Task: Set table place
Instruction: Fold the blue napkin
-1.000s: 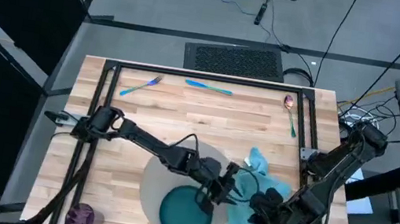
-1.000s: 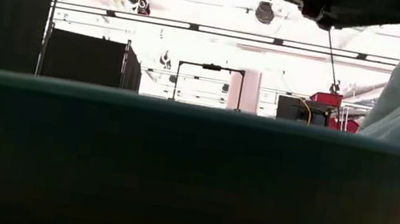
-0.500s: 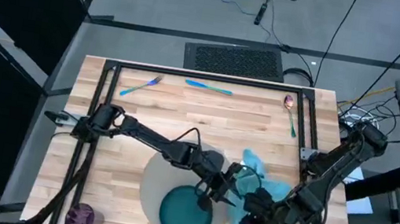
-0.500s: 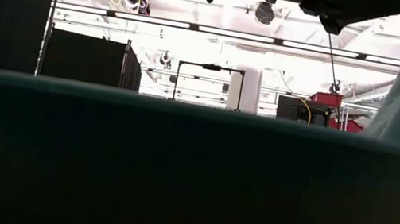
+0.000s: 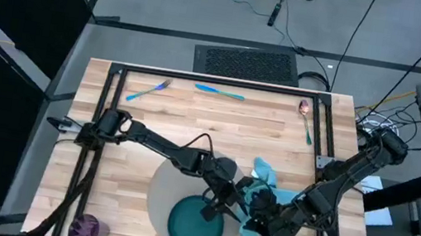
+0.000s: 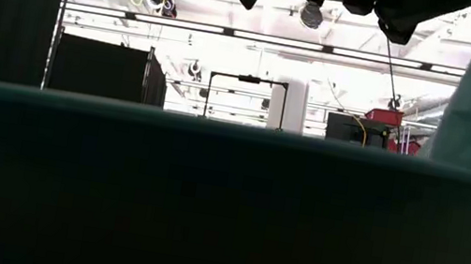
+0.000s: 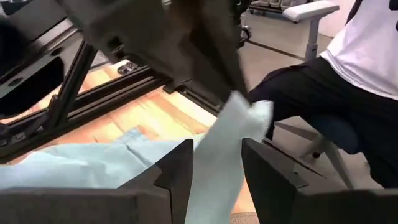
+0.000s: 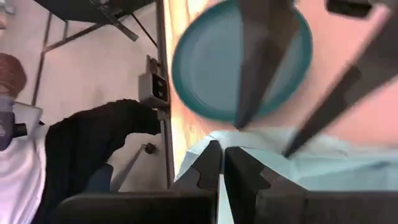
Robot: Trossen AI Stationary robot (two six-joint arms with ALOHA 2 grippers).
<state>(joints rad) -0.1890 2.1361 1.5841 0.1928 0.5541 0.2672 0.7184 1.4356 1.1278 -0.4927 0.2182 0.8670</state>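
Observation:
The dark teal plate (image 5: 196,223) lies on the round grey mat (image 5: 172,181) near the table's front edge. Right of it lies the light blue napkin (image 5: 274,205), partly lifted. My right gripper (image 5: 260,219) is shut on it. My left gripper (image 5: 232,205) stands open at the napkin's left edge, and the raised strip of cloth (image 7: 214,177) passes between its fingers. The purple cup (image 5: 85,227) sits at the near left corner. Fork (image 5: 148,89), knife (image 5: 219,92) and spoon (image 5: 305,120) lie along the far edge. My right gripper pinches an edge of the napkin (image 8: 210,144) between its two shut fingers. The held end (image 7: 252,113) is raised clear of the table, and the cloth runs down from it in a strip to the rest, which lies flat. Whether my left gripper touches the strip between its fingers, I cannot tell.
The black frame rails (image 5: 108,132) run along the table's left, right and far sides. A seated person (image 7: 348,74) is just beyond the table's near right side. The plate's rim (image 6: 207,194) fills the low view.
My right gripper has gone toward the table's left, toward my left gripper, carrying the napkin's held end with it. That part of the cloth now stands steeper and higher, while the rest stays on the table.

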